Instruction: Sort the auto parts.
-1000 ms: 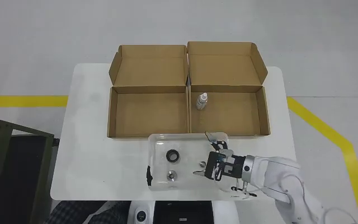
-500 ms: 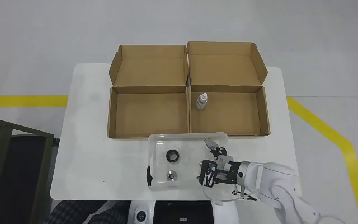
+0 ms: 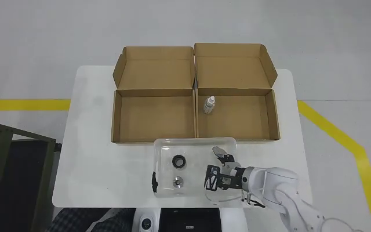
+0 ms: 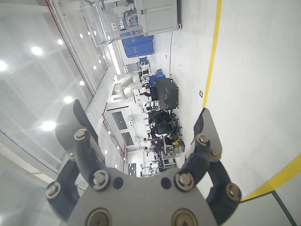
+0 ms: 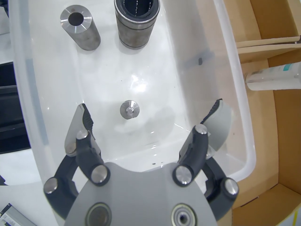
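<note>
A clear white tray (image 3: 194, 144) sits at the table's front, with a dark linear bearing (image 5: 136, 22) (image 3: 179, 161), a steel sleeve (image 5: 80, 30) (image 3: 178, 181) and a small steel pin (image 5: 130, 109) standing upright in it. My right gripper (image 5: 150, 106) (image 3: 213, 169) hangs open above the tray's right half. The pin stands below its fingers, touching neither. My left gripper (image 4: 140, 109) is open and holds nothing, pointing out into the room, away from the table.
Two open cardboard boxes stand behind the tray, the left box (image 3: 153, 119) bare. The right box (image 3: 243, 119) holds a small white bottle (image 3: 209, 104) (image 5: 272, 78). A black clip-like piece (image 3: 153, 181) sits at the tray's left rim. A tray wall is close to one right finger.
My right gripper has shifted a little left and toward the table's front edge, settling over the pin. The parts in the tray have not moved.
</note>
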Available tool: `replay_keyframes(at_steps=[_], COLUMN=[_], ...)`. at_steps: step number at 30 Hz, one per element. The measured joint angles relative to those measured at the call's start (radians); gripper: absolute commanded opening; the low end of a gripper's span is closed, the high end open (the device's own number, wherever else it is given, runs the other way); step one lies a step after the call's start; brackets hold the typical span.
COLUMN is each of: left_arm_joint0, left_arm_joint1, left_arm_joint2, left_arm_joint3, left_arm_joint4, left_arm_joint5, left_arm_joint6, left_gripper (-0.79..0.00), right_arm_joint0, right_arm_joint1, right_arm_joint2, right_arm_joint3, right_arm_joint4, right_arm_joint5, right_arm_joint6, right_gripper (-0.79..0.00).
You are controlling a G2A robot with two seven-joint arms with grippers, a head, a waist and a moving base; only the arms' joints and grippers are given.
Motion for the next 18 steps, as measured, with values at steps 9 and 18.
replay_keyframes(at_steps=[9,18], left_arm_joint0=[0.000,0.000], left_arm_joint1=[0.000,0.000], left_arm_joint2=[0.000,0.000], left_arm_joint3=[0.000,0.000], left_arm_joint4=[0.000,0.000], left_arm_joint5=[0.000,0.000], left_arm_joint6=[0.000,0.000], left_gripper=[0.000,0.000], right_arm_joint0=[0.024,0.057], right_arm_joint1=[-0.001,-0.004], right_arm_joint2=[-0.040,-0.080], right_arm_joint3=[0.019,0.044], right_arm_joint4=[0.013,0.037], right_arm_joint5=[0.008,0.016], right_arm_joint6=[0.063,0.124], right_gripper=[-0.249,-0.422])
